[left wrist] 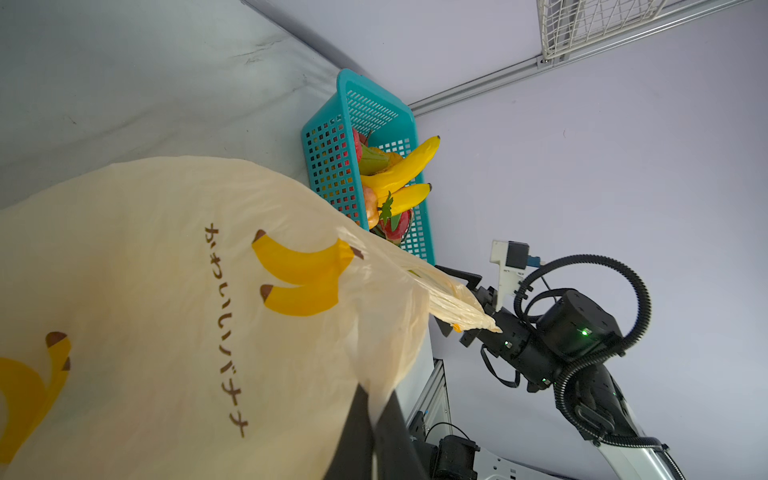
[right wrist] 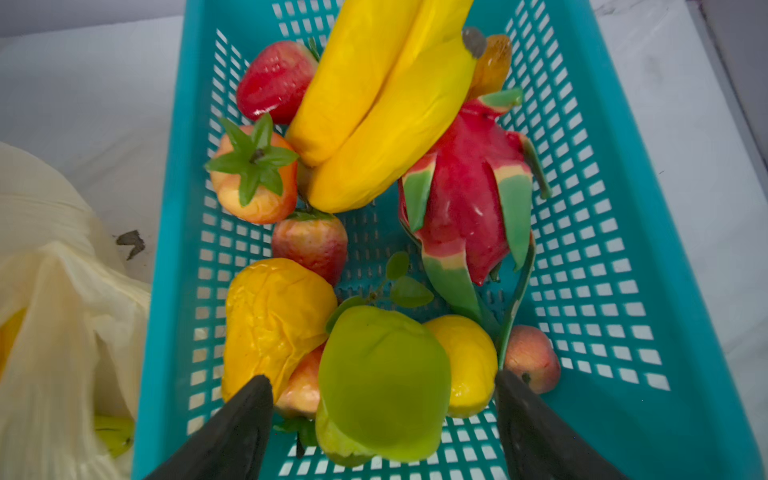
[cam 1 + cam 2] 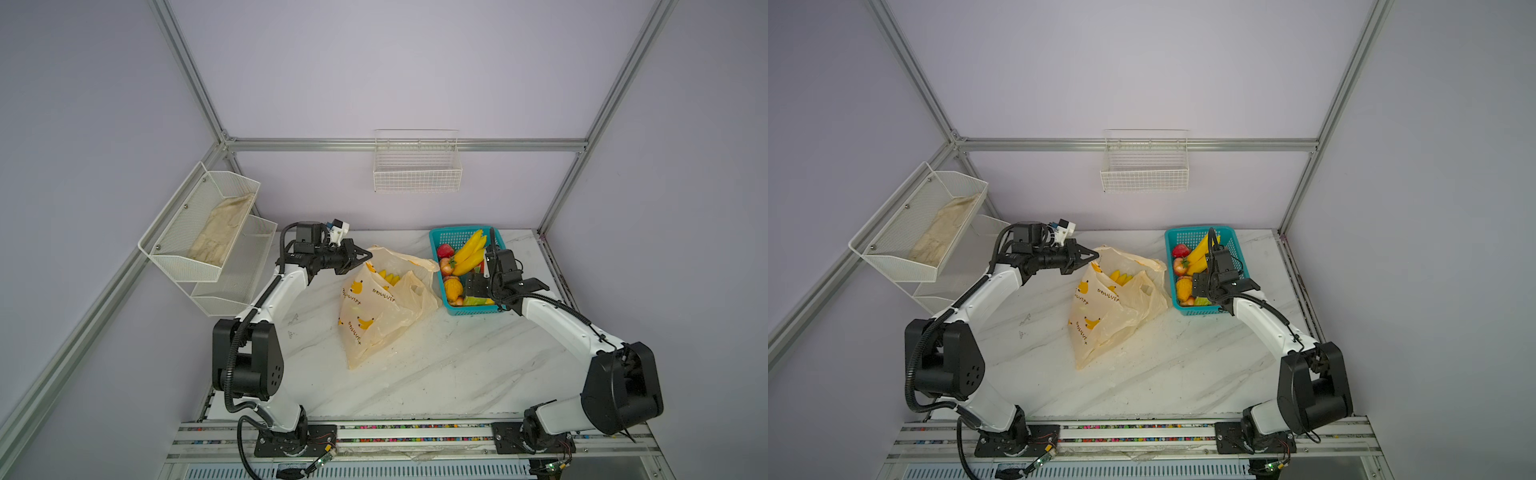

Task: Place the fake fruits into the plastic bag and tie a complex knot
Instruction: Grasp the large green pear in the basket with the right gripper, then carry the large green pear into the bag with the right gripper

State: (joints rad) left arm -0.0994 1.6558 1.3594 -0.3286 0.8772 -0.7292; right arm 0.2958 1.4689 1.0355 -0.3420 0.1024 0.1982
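Two arms rise from the front rail of the marble table (image 3: 436, 374) and fold inward at the elbow. The left arm (image 3: 274, 291) slopes up and back, with its wrist lying level and pointing toward the middle. The right arm (image 3: 557, 322) leans back, its wrist tipped down over the teal basket (image 3: 453, 237).

Between the arms the plastic bag (image 3: 374, 316) slumps on the table just beside the basket, and a small banana bunch (image 3: 386, 277) shows in its open mouth. The other fake fruits lie in the basket: big bananas (image 2: 374, 104), a dragon fruit (image 2: 465, 187), a green pear (image 2: 386, 365) and a strawberry (image 2: 276, 79).

The left gripper (image 3: 368, 254) has its jaws pressed together on the bag's raised rim. The right gripper (image 2: 382, 380) hangs with its jaws spread wide on either side of the pear, gripping nothing.
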